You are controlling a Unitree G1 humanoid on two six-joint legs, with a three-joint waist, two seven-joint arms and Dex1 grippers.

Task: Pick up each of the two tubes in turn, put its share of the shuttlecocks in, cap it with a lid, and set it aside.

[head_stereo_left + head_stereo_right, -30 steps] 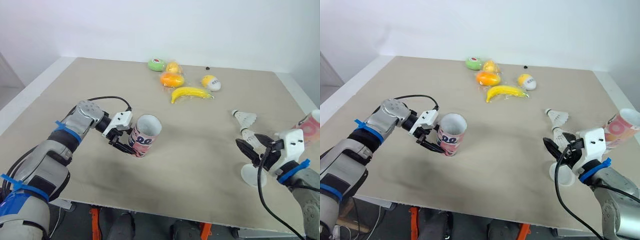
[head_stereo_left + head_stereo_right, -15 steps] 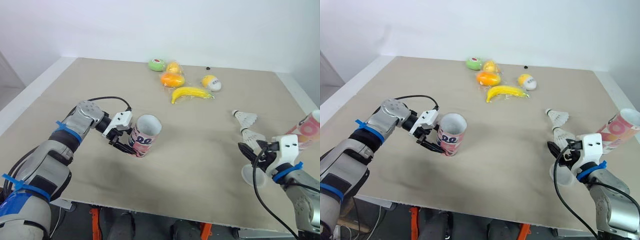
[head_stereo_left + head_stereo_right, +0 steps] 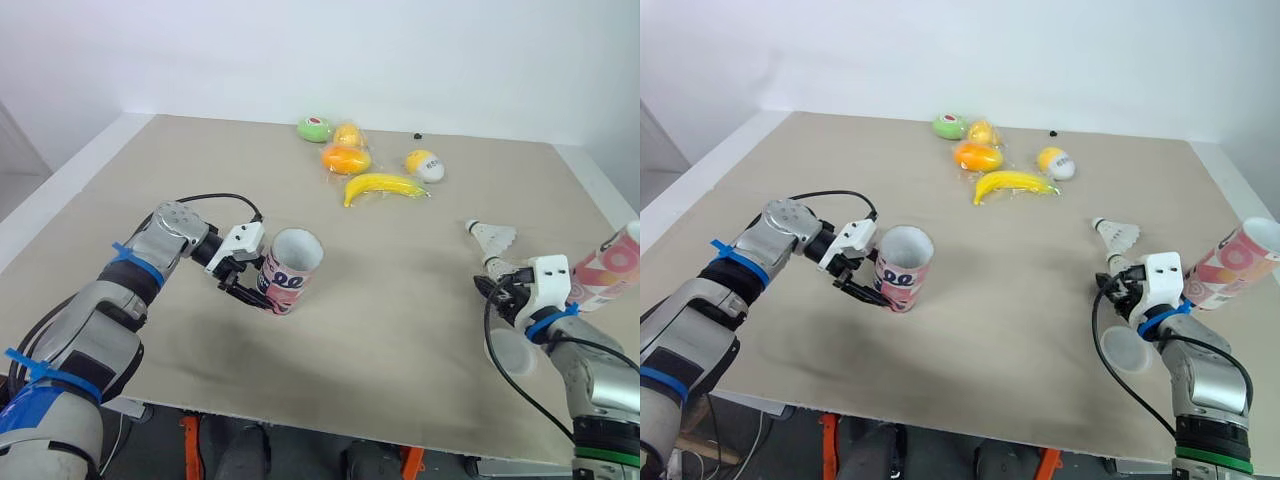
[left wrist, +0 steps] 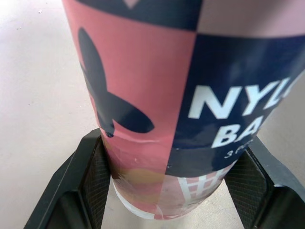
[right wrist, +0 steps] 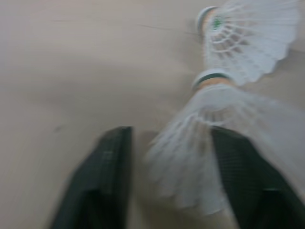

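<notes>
A beige tabletop [image 3: 400, 320] was seen, bordered by a white ledge [image 3: 62, 178] and backed by a plain white wall [image 3: 350, 50]. Left of centre, the left tool [image 3: 256, 284] was clamped on the lower part of an upright pink-and-navy tube [image 3: 292, 268], whose mouth was left open. Near the right edge, the right tool [image 5: 169, 138] was held apart around the feather skirt of a lying shuttlecock [image 5: 200, 157]. A second shuttlecock [image 3: 491, 236] was laid just beyond it. A pale lid [image 3: 512, 352] and a tilted second tube [image 3: 612, 268] were placed beside that arm. A banana [image 3: 383, 186] and other fruit were grouped at the far side.
</notes>
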